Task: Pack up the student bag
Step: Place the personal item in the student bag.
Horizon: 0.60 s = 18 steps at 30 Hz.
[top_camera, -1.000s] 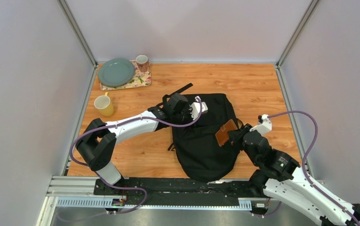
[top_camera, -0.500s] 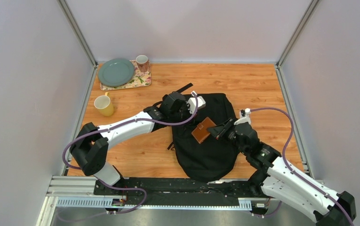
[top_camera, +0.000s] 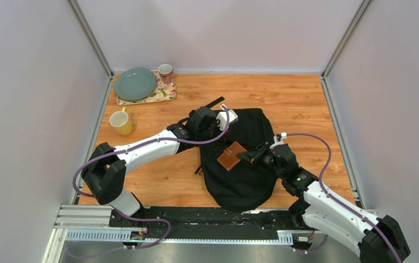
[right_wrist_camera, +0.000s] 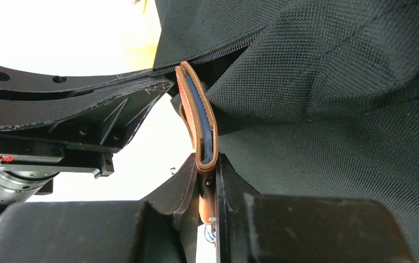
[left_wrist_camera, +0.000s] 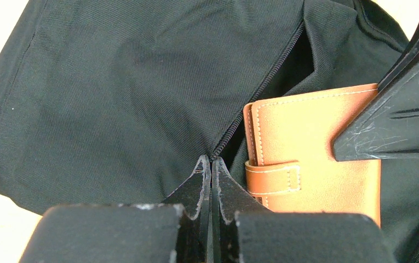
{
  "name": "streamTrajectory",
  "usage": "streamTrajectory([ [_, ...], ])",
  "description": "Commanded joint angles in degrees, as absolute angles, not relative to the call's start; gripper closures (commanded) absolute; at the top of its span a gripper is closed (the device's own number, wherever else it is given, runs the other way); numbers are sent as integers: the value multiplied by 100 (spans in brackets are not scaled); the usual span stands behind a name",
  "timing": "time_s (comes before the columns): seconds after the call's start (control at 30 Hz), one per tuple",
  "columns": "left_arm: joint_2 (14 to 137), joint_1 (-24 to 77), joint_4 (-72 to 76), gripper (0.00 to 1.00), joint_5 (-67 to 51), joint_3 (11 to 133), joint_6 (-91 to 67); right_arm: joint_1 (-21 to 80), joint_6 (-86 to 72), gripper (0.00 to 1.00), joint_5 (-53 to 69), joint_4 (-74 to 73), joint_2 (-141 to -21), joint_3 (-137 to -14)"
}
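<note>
In the middle of the wooden table (top_camera: 305,98), seen from above, the student bag (top_camera: 240,183) lies flat with both arms over it. In the left wrist view, the left gripper (left_wrist_camera: 211,164) is pressed together on the bag's zip edge. In the right wrist view, the right gripper (right_wrist_camera: 207,178) pinches the brown wallet (right_wrist_camera: 196,109) at the open zip.

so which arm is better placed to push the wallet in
Right: the right claw holds the wallet at the zip opening, while the left claw is shut on the student bag.
</note>
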<state>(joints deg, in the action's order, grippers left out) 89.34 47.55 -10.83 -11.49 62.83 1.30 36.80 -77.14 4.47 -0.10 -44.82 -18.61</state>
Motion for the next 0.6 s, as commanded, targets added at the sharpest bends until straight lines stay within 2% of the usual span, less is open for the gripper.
streamTrajectory([
  [0.0,8675,4755,-721,100,-1143,6390,-114,3481,-8041,100,860,351,-4570,-1759],
  [0.57,8859,4755,-835,100,-1300,6548,-132,3419,-7875,100,1222,720,-4763,-1714],
])
